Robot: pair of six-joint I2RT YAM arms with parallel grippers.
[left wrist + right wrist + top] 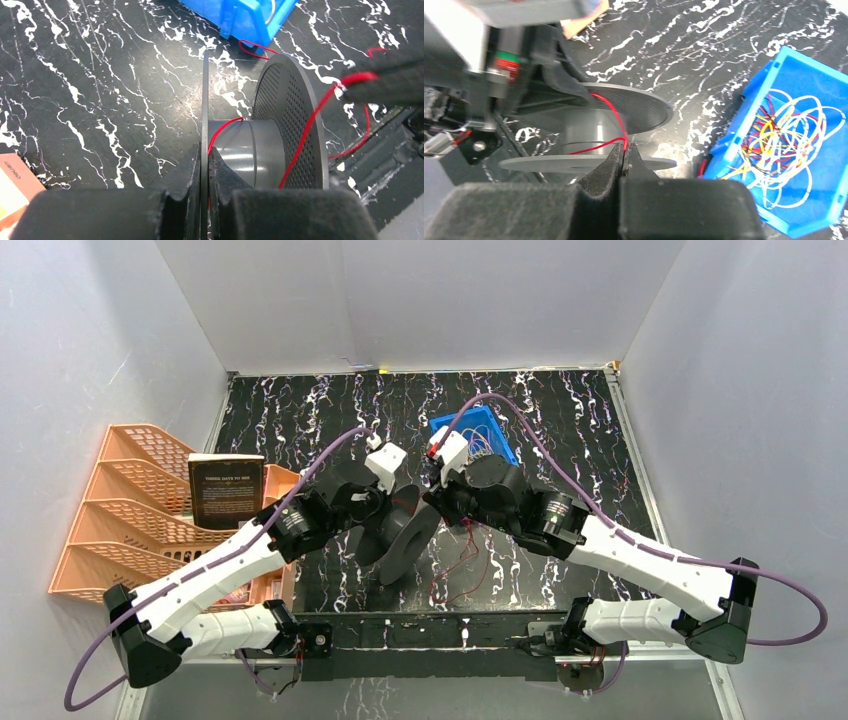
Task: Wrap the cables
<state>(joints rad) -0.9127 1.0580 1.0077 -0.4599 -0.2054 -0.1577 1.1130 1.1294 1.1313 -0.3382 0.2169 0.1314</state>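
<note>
- Left fingers (186, 177): two, clamped on the thin edge-on flange of the spool (250, 150), one finger on each face.
- Right fingers (604, 172): two, pressed together with the red strand (305, 137) pinched at their tips, just outside the spool's perforated flange.
- One red strand in play. It lies against the grey hub, crosses the perforated flange (292, 115) and reaches the right fingers.
- More of the red strand loops slack on the tabletop (300, 420) below the spool, near the arm bases; the loop count is unclear.
- One grey spool with one hub and two round flanges, held above the tabletop between the two arms, tilted in the top view.
- One blue bin (809, 70) sits on the tabletop beyond the right arm, near the spool but not touching it.
- The rest of the cables (784, 135) lie inside the bin in one loose tangle of red, yellow, pale and dark strands, too many to count.
- One orange tray rack (120, 520) at the left edge, four stepped tiers showing.
- One black book (226, 490) stands against the rack.
</note>
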